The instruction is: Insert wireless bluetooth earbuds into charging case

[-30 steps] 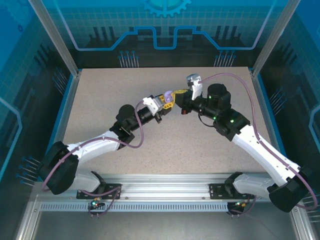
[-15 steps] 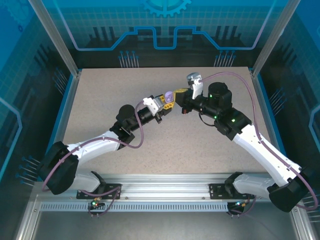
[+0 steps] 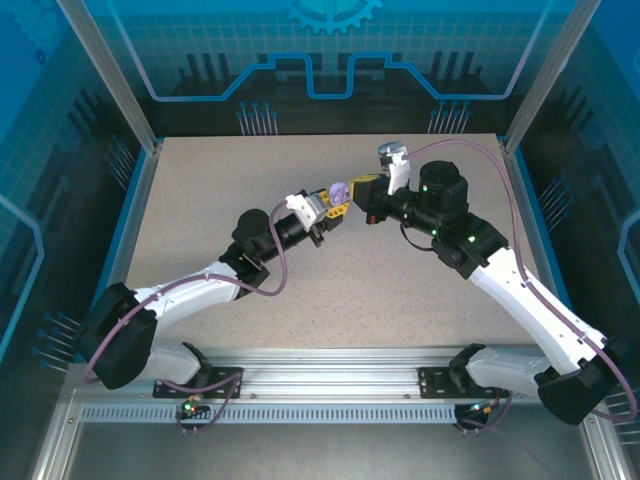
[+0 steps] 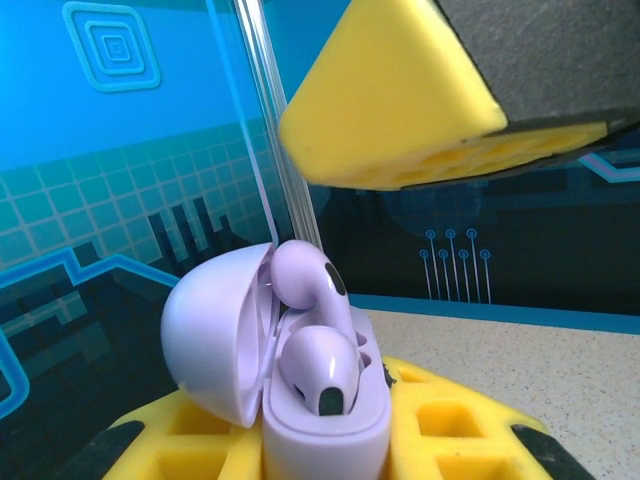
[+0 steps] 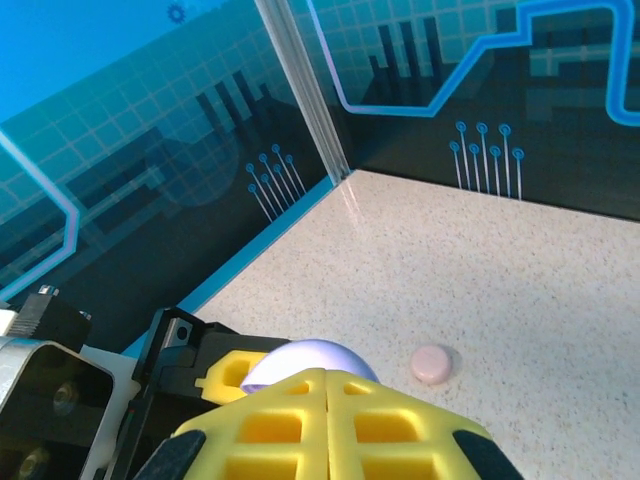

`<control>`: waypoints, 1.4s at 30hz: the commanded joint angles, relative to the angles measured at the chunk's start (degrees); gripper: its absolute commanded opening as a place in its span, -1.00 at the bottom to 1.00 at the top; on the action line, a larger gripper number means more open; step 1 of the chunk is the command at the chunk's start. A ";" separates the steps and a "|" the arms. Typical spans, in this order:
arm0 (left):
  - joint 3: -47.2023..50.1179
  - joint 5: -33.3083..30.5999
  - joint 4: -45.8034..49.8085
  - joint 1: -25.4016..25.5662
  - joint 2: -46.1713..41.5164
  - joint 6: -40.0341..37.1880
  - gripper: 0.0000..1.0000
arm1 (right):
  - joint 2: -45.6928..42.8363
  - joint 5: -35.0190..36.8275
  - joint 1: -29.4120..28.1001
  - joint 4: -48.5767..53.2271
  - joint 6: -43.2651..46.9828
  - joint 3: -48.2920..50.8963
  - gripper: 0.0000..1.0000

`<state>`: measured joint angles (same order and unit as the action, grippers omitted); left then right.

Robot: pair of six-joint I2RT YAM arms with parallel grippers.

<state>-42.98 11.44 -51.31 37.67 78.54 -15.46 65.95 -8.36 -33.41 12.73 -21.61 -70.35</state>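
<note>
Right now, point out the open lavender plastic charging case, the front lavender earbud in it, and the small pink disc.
open lavender charging case (image 4: 212, 345): left wrist view, domed lid.
front lavender earbud (image 4: 318, 362): left wrist view, rounded head.
pink disc (image 5: 432, 364): right wrist view, top face.

Clad in white shells along the long links of left arm (image 3: 190, 290) and right arm (image 3: 520, 290), black at joints and bases. Strung with a looping purple cable (image 3: 284, 262) each, dotted with small green lights (image 3: 465, 241) on the right. Tipped at left gripper (image 3: 337, 203) and right gripper (image 5: 328, 400) with yellow grid-moulded pads (image 5: 420, 425).
</note>
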 commanded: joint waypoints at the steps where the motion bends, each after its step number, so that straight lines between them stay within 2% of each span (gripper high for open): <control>1: -0.74 0.43 -1.42 0.19 -0.94 0.56 -1.00 | 1.26 0.95 1.02 7.61 -2.26 -6.09 -0.88; 6: -0.41 -0.08 -2.02 0.21 -0.68 0.95 -1.00 | 3.25 1.33 1.01 13.50 -3.00 -9.37 -0.89; 13: -0.73 -0.11 -2.30 0.20 -0.45 1.17 -1.00 | 4.76 1.35 1.09 14.61 -3.53 -7.46 -0.91; 20: -0.74 -0.07 -1.76 0.17 -0.67 1.07 -1.00 | 7.75 -2.66 -0.02 15.35 -1.74 -9.56 -0.92; 26: -0.75 -0.37 -2.02 0.21 -0.23 0.95 -1.00 | 5.61 -0.45 -1.54 16.99 -0.04 -8.77 -0.92; 33: -0.70 -0.64 -1.83 0.19 -0.45 0.75 -1.00 | 2.53 5.72 1.87 19.72 -1.25 -6.30 -0.92; 38: -0.60 -0.64 -1.77 0.18 -0.74 0.70 -1.00 | 2.05 2.58 3.17 18.27 -1.71 -7.06 -0.91; 42: -0.24 -0.12 -1.77 0.21 -0.59 0.87 -1.00 | 4.86 0.97 3.34 18.81 -0.99 -12.15 -0.89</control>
<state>-42.96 10.98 -50.89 37.67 78.61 -14.98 69.28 -5.54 -30.59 30.98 -22.90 -77.89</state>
